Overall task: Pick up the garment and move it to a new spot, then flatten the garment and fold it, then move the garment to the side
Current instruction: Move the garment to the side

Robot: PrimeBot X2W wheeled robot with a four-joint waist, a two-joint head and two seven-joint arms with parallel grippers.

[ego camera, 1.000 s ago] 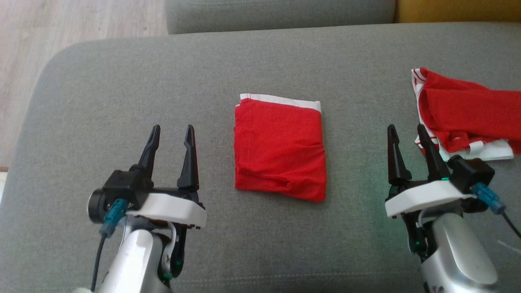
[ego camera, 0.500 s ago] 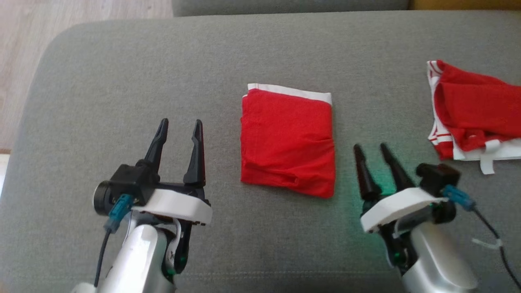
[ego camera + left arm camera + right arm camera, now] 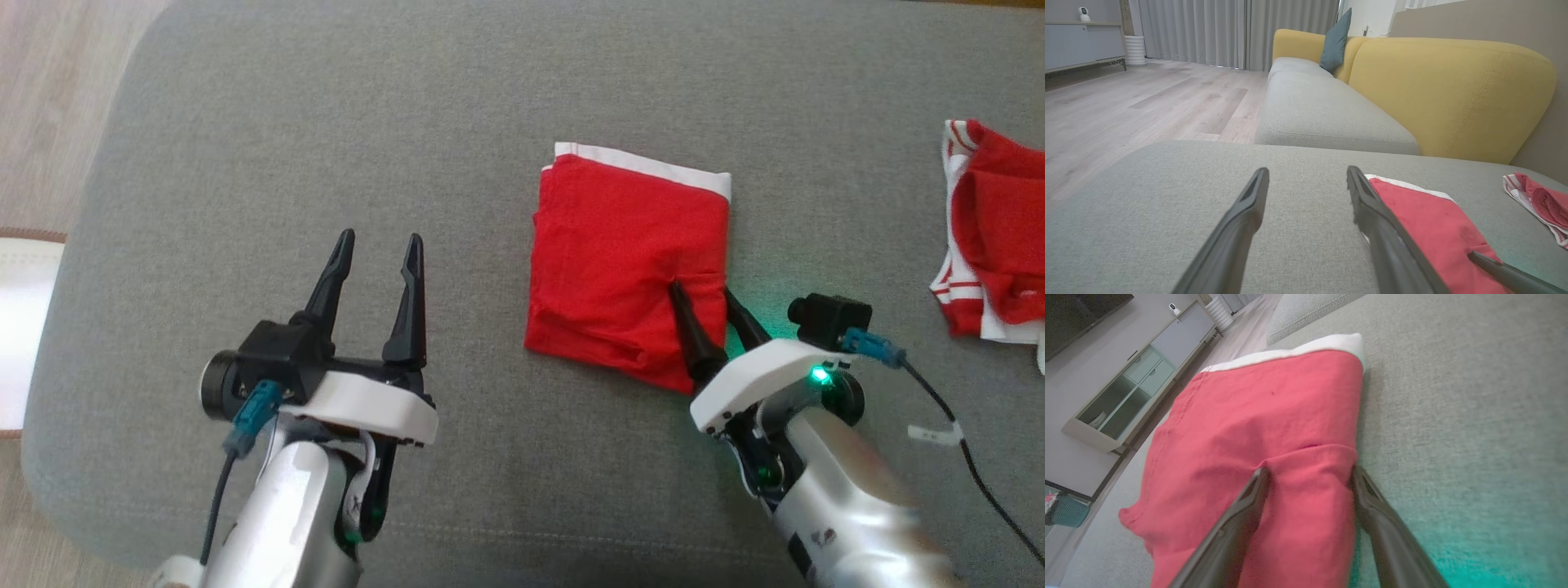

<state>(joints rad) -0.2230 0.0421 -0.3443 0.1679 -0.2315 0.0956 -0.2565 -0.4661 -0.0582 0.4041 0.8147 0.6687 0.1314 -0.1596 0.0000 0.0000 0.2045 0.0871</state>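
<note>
Garment [image 3: 629, 261]: folded red square with a white hem, mid-cushion [image 3: 408, 98]. Right gripper [image 3: 700, 288] angles in from 5 o'clock, fingers spread astride its near right corner, apparently touching the cloth. Left gripper [image 3: 382, 237], spread and empty, sits at 8 o'clock, well apart. Open cushion lies toward 10 o'clock, and a second red garment [image 3: 992, 237] at 3 o'clock.

A grey cushion [image 3: 326, 122] carries a folded red garment [image 3: 620, 245] and, well apart, a crumpled red-and-white cloth [image 3: 1000, 237].

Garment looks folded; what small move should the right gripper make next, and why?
Probably close the right gripper: its open fingers straddle the folded garment's right edge, one on the cloth, one beside it, ready to pinch it for moving aside.
</note>
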